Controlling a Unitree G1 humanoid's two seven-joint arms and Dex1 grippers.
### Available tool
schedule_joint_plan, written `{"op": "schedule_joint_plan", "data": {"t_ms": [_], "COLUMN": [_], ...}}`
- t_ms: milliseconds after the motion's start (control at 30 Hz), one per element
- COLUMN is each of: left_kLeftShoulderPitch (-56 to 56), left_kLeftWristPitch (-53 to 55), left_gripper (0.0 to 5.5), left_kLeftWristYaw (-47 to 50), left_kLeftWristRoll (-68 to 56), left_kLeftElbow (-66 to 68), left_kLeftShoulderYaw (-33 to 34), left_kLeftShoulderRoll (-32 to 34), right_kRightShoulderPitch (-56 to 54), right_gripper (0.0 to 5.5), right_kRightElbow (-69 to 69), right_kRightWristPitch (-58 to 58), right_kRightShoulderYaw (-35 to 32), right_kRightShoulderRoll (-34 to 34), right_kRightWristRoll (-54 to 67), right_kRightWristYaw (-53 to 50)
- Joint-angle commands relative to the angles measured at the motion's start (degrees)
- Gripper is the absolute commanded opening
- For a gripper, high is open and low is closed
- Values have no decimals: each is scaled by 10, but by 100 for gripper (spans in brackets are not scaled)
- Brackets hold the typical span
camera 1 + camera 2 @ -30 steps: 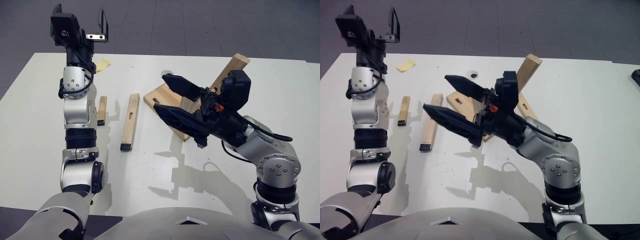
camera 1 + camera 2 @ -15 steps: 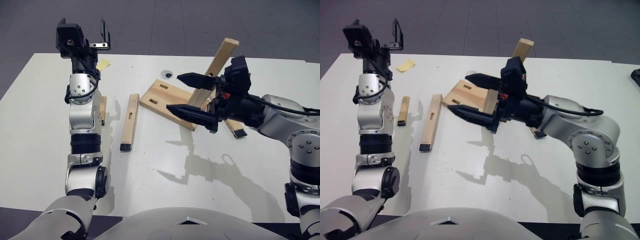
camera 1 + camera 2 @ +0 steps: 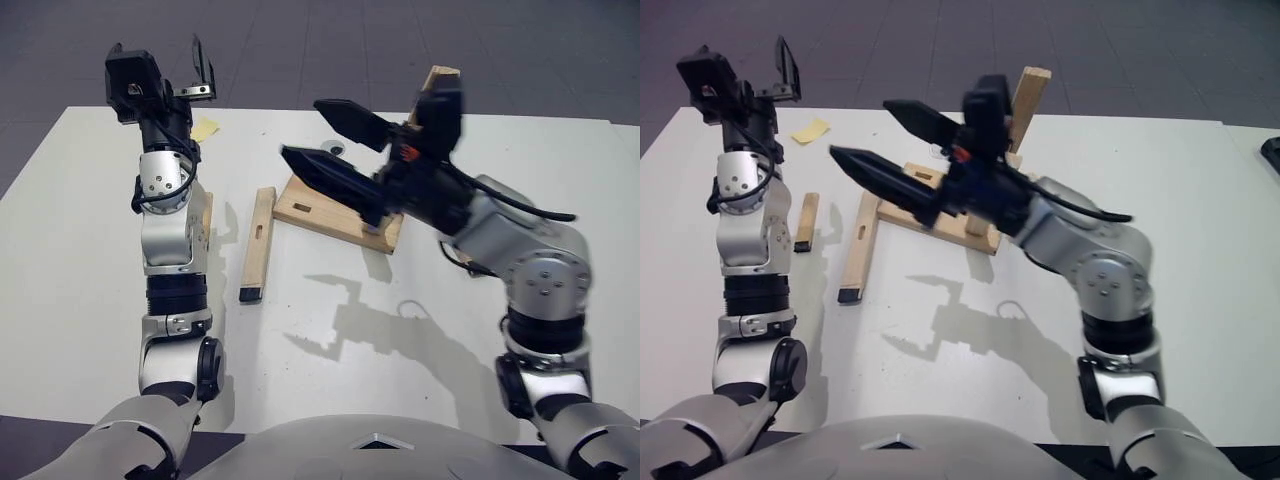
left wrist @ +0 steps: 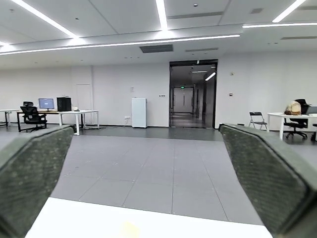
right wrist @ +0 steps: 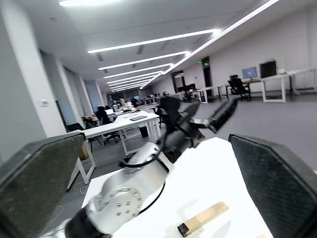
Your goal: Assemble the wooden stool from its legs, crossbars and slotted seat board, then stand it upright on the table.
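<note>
The slotted seat board (image 3: 330, 212) lies flat on the white table (image 3: 80, 260), with one leg (image 3: 437, 78) standing up from its right end. A loose leg with a dark tip (image 3: 258, 243) lies left of the board. A shorter wooden piece (image 3: 206, 214) lies behind my left arm. My right gripper (image 3: 302, 128) hangs open in the air over the board's left end, holding nothing. High above the table's far left, my left gripper (image 3: 160, 58) is also open and empty. The right wrist view shows my left arm and a wooden piece (image 5: 203, 218) on the table.
A yellow note (image 3: 206, 128) lies near the table's far edge behind my left arm. The table's near half is bare white surface. My right forearm crosses above the right side of the board.
My right gripper moved a little to the left over the board. The board with its leg turned a little. The left arm barely moved.
</note>
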Motion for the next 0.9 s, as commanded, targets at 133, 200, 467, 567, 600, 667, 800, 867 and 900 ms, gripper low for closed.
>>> {"op": "schedule_joint_plan", "data": {"t_ms": [133, 200, 467, 567, 600, 667, 800, 867, 900], "left_kLeftShoulderPitch": [-11, -10, -4, -7, -7, -6, 1, 4, 5], "left_kLeftWristPitch": [7, 7, 13, 16, 17, 19, 23, 25, 25], "left_gripper": [540, 540, 540, 540, 540, 540, 540, 540, 540], "left_kLeftWristYaw": [3, 2, 5, 3, 3, 3, 6, 8, 9], "left_kLeftWristRoll": [2, 2, 3, 3, 3, 5, 12, 17, 20], "left_kLeftElbow": [6, 7, 10, 9, 8, 7, 2, 2, 2], "left_kLeftShoulderYaw": [-3, -4, -1, -3, -5, -10, -21, -26, -28], "left_kLeftShoulderRoll": [-12, -13, -13, -13, -14, -19, -27, -31, -33], "right_kRightShoulderPitch": [19, 23, 21, 23, 22, 15, -12, -24, -30], "right_gripper": [539, 539, 539, 539, 539, 539, 539, 539, 539], "right_kRightElbow": [75, 73, 66, 77, 89, 133, 222, 256, 274], "right_kRightWristPitch": [50, 46, 56, 60, 63, 63, 53, 57, 58], "right_kRightShoulderYaw": [80, 45, -15, 47, 68, 108, 179, 197, 206], "right_kRightShoulderRoll": [35, -3, -36, -16, -10, 2, 17, 32, 38], "right_kRightWristRoll": [-98, -114, -140, -178, -191, -234, -330, -362, -378], "right_kRightWristYaw": [-26, -4, 28, 41, 47, 52, 63, 68, 67]}}
